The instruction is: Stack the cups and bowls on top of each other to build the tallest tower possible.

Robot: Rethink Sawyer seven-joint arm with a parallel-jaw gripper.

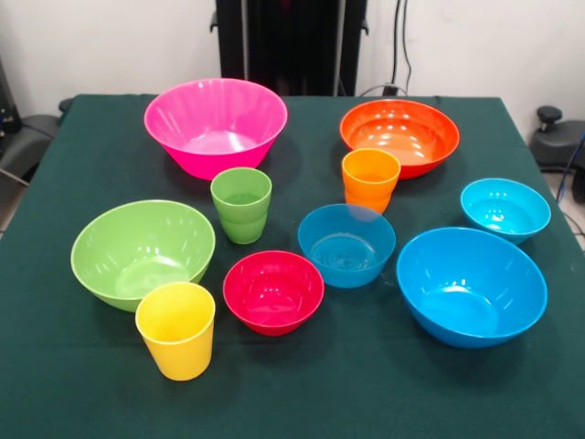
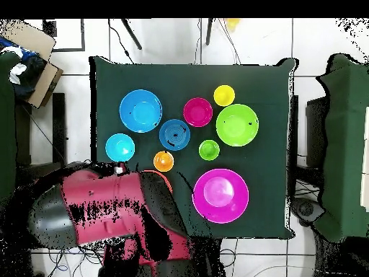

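All cups and bowls stand apart and upright on the green table. The green cup is in front of the pink bowl. The orange cup stands by the orange bowl. The yellow cup is beside the light green bowl. A red bowl, a small blue bowl, a cyan bowl and a large blue bowl fill the rest. No gripper shows in the front view.
In the overhead view the red arm lies folded over the table's lower left corner and hides the orange bowl. Other green tables stand at the table's sides, and a cardboard box sits at the upper left.
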